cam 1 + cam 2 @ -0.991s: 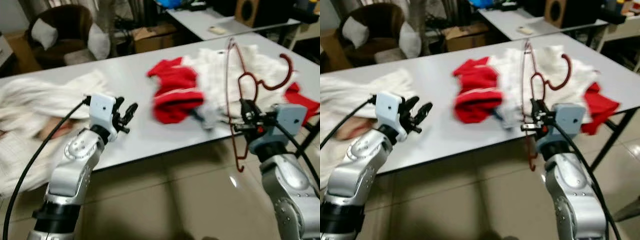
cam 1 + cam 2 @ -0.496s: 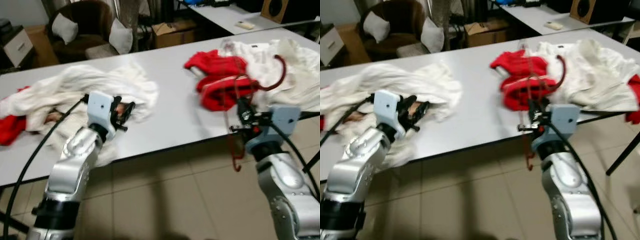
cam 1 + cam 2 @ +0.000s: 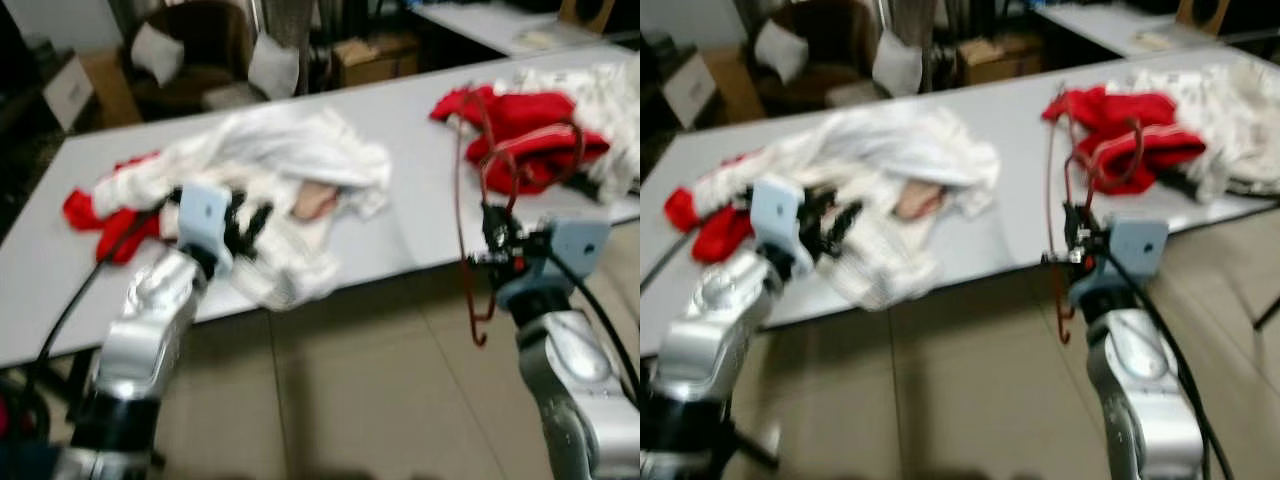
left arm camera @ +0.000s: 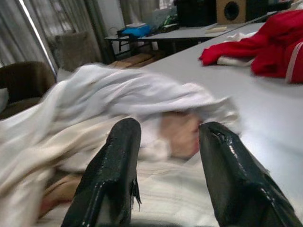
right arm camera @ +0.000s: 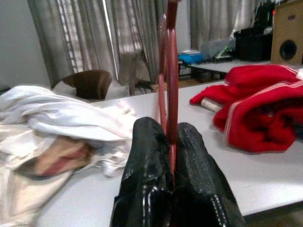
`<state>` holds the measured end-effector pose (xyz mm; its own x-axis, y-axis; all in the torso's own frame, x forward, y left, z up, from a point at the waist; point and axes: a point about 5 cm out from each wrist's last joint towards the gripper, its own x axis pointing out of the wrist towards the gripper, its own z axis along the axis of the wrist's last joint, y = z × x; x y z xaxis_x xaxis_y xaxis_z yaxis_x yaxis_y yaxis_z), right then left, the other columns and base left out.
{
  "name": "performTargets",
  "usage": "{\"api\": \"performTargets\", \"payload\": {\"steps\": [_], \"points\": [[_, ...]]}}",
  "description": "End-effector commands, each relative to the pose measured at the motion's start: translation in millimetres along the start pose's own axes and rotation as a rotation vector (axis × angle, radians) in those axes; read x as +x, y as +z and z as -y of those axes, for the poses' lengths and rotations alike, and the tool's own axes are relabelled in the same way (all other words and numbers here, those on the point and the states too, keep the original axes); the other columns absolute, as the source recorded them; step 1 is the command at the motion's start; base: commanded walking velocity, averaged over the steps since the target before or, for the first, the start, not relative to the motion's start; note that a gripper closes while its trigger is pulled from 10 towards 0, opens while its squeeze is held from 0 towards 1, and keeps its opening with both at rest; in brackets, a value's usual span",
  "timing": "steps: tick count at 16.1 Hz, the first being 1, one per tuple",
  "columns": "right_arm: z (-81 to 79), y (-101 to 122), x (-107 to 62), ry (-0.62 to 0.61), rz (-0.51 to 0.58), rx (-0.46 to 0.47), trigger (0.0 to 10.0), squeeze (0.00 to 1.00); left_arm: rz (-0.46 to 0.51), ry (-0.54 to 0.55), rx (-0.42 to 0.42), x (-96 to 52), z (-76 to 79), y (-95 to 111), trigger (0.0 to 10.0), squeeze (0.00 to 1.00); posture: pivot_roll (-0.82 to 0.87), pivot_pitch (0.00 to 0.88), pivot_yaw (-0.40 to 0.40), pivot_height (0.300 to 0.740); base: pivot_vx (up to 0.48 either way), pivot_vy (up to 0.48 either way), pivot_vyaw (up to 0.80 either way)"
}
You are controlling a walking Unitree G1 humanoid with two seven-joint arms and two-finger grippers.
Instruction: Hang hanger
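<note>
You have a long grey desk [image 3: 410,215] running from the left edge to the upper right of the head view. A heap of white cloth [image 3: 280,170] lies on its middle, spilling over the near edge at centre. A red garment [image 3: 100,215] sits at the heap's left end, touching it. A second red garment [image 3: 535,135] lies toward the upper right, with more white cloth [image 3: 615,100] beside it at the right edge. Tan tiled floor [image 3: 350,400] fills the lower frame.
</note>
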<state>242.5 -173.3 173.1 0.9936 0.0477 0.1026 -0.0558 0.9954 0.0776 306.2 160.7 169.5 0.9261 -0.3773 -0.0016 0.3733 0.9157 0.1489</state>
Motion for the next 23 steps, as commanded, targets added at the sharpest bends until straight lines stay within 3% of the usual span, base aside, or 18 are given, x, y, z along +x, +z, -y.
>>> {"api": "performTargets", "payload": {"steps": [1,3,8,13,23], "points": [[-2.4,2.1,0.1,0.011,0.011,-0.005,10.0,0.00,-0.019,0.010,0.018,-1.9,-2.4,-3.7,10.0,0.00,-0.14,0.000,0.105,0.740,0.000,-0.480,0.00],[-0.8,1.8,-1.1,0.008,0.008,-0.007,10.0,0.00,-0.019,0.010,0.008,-2.1,-0.1,-4.9,10.0,0.00,-0.14,0.000,0.101,0.740,0.000,-0.480,0.00],[-0.9,-5.8,-2.6,0.031,-0.040,-0.001,10.0,0.00,-0.034,0.054,-0.015,-3.8,-3.0,-11.7,10.0,0.00,-0.14,0.000,0.093,0.740,0.000,0.000,0.00],[-2.7,-8.4,-4.4,0.102,-0.044,-0.084,10.0,0.00,-0.009,0.161,-0.038,-5.0,-16.7,-9.5,10.0,0.00,-0.15,0.000,0.085,0.740,0.000,0.000,0.00],[-4.0,-12.6,-5.7,0.109,-0.055,-0.011,10.0,0.00,-0.014,0.159,-0.034,-5.4,-14.5,-11.5,10.0,0.00,-0.14,0.000,0.076,0.740,0.285,0.000,0.00]]}}
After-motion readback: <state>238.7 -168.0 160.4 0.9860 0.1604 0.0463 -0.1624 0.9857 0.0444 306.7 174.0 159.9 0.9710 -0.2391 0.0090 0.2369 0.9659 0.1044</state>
